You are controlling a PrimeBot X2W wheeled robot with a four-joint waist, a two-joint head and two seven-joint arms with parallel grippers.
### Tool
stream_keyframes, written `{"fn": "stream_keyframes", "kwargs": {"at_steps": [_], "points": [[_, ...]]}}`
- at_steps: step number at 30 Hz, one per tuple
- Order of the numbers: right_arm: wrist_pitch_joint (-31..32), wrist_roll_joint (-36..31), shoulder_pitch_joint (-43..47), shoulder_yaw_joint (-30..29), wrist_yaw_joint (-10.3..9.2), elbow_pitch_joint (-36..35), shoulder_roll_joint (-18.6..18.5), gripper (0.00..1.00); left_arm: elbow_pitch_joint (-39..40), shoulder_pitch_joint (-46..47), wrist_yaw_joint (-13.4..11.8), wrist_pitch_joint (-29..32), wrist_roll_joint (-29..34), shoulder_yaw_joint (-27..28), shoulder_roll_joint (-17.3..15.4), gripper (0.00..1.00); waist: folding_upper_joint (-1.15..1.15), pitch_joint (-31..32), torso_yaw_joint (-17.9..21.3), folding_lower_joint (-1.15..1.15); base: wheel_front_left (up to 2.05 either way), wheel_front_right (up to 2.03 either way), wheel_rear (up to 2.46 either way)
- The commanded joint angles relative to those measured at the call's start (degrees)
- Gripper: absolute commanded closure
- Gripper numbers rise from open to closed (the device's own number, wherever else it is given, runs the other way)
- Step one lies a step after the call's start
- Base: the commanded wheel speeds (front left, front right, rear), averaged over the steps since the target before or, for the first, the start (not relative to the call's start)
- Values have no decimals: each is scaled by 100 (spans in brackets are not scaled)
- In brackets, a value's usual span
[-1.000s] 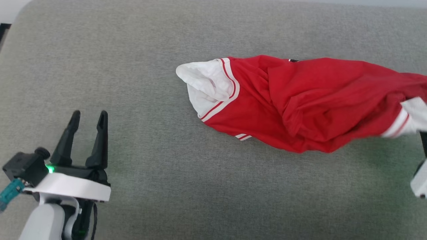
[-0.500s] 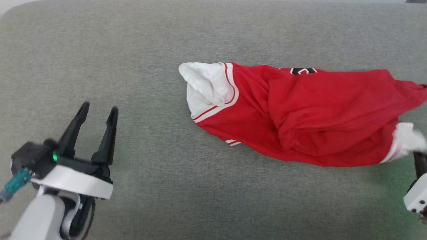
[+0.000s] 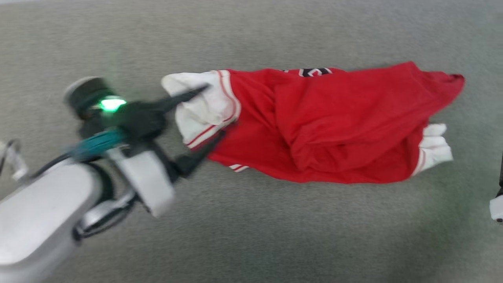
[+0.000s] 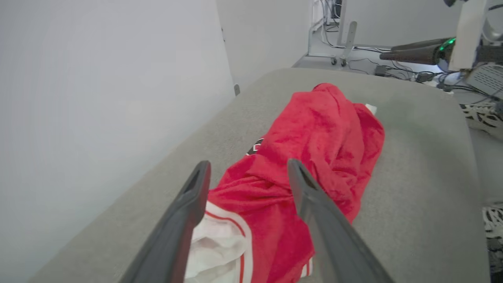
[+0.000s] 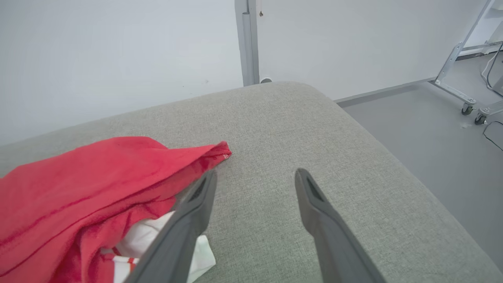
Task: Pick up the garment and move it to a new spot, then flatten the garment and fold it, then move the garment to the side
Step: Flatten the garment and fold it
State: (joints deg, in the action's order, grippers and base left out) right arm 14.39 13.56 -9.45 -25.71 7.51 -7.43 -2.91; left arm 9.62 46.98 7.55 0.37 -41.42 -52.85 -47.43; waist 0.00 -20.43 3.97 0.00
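Two claws gape wide, both empty | left claw (image 3: 215, 110) straddles the white sleeve (image 3: 200, 112) of the garment (image 3: 338, 122); right claw (image 5: 256, 173) sits just beside its other end, over the grey cushion (image 3: 275, 236) | risk: you pinch bunched layers, dragging folds along.

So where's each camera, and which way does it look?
Head view: on the robot's head, looking down at the red jersey T-shirt with white sleeves on the grey fabric cushion; the left claw shows.
Left wrist view: on the left wrist, looking along the shirt; its open fingers straddle a white sleeve.
Right wrist view: on the right wrist, facing a white wall; the open right claw is beside the shirt.
Both wrist views see the shirt from opposite ends.
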Motion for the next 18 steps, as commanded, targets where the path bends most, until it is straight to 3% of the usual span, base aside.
{"fn": "stream_keyframes", "kwargs": {"at_steps": [1,4,7,12,18], "points": [[-84,34,-59,42,-4,-36,-1,0,81,296,-13,214,-200,-369,-18,0,0,-129,201,0,0,0,0],[-220,137,-87,177,-4,-66,0,0,88,1180,-13,742,-872,-1273,58,0,0,-256,416,0,0,0,0],[-361,254,-92,382,-4,-27,0,0,-117,1822,-13,1129,-1364,-1827,245,0,0,-380,633,0,0,0,0],[-609,425,-62,664,-4,127,-2,0,-573,2221,-13,1622,-1934,-2035,615,0,0,-543,945,0,0,0,0],[-833,578,-66,835,-4,334,-1,0,-882,1955,-13,1970,-1873,-2049,777,0,0,-624,1196,0,0,0,0]]}}
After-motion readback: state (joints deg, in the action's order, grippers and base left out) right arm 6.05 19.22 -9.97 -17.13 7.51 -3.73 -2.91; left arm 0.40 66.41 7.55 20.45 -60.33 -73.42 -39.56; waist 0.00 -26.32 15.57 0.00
